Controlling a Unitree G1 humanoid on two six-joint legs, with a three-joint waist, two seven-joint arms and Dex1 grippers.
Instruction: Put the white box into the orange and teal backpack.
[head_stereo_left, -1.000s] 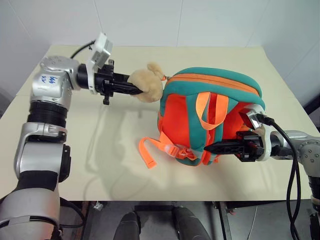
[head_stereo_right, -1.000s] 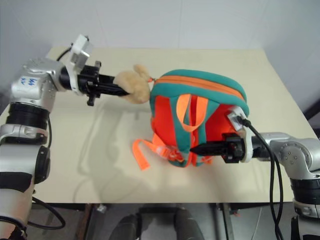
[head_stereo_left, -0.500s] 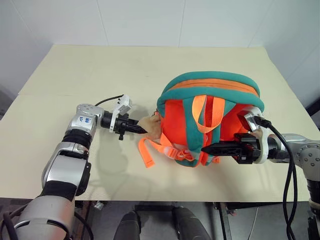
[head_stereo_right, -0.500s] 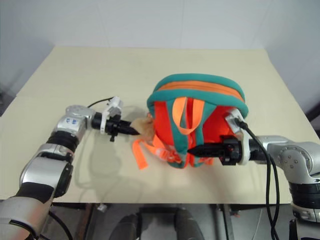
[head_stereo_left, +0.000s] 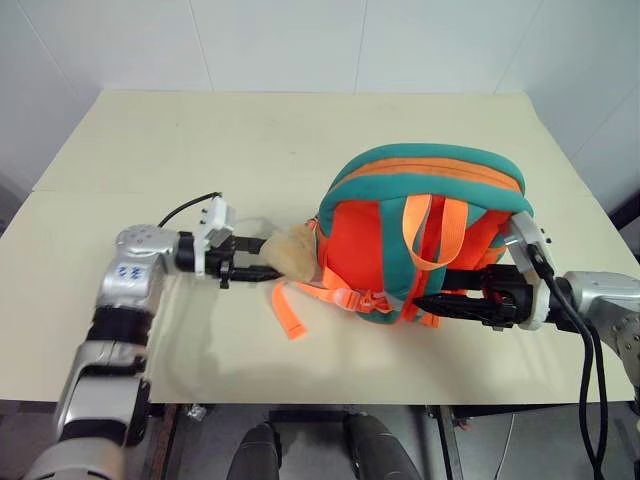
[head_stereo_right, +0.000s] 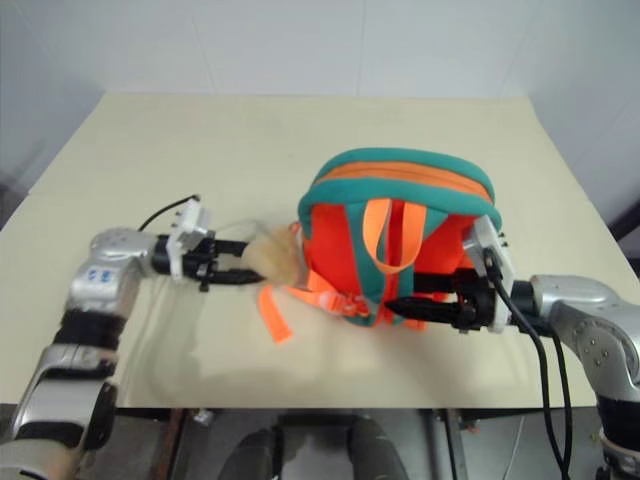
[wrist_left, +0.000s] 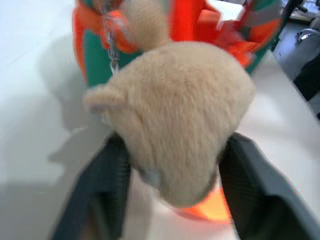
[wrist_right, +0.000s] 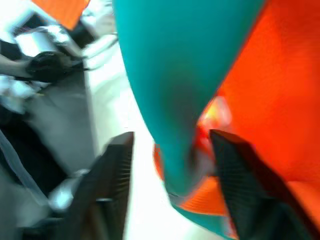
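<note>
Two spread claws, left (head_stereo_left: 262, 270) and right (head_stereo_left: 428, 303), flanking orange and teal backpack (head_stereo_left: 420, 235).

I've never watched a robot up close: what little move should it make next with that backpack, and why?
Probably draw both grippers back. The left gripper stands open around the plush ball, the right gripper open astride a teal strap, and the orange and teal backpack rests on the table.

head eyes: down over my beige table (head_stereo_left: 150, 140), shared | left wrist: close on tan plush ball (wrist_left: 175, 115) | right wrist: close on orange-teal fabric backpack (wrist_right: 210, 65)
</note>
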